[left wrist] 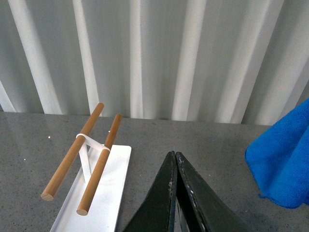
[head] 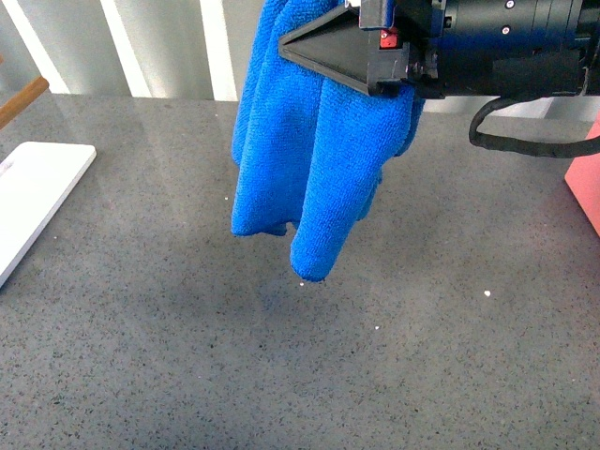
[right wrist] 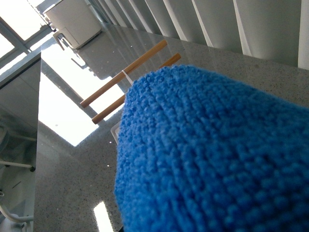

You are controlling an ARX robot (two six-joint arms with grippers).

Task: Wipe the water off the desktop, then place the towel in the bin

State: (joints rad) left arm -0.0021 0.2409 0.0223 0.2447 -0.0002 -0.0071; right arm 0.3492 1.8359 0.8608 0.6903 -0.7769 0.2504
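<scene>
The bright blue towel (head: 309,159) hangs in folds from my right gripper (head: 300,47), which is shut on its upper part, high over the desktop (head: 281,375). The towel's lowest tip hovers just above the grey speckled surface. A few tiny bright specks (head: 487,293) lie on the desktop below and to the right. In the right wrist view the towel (right wrist: 207,154) covers the middle and lower right of the picture and hides the fingers. My left gripper (left wrist: 173,154) is shut with nothing in it, low over the desktop (left wrist: 217,145), and the towel (left wrist: 282,164) hangs off to its side. I cannot make out the bin.
A white tray (head: 37,187) lies at the left edge; it (left wrist: 108,193) carries a rack of two wooden rods (left wrist: 72,164). White vertical slats (left wrist: 145,58) back the desktop. A pink-red object (head: 586,183) pokes in at the right border.
</scene>
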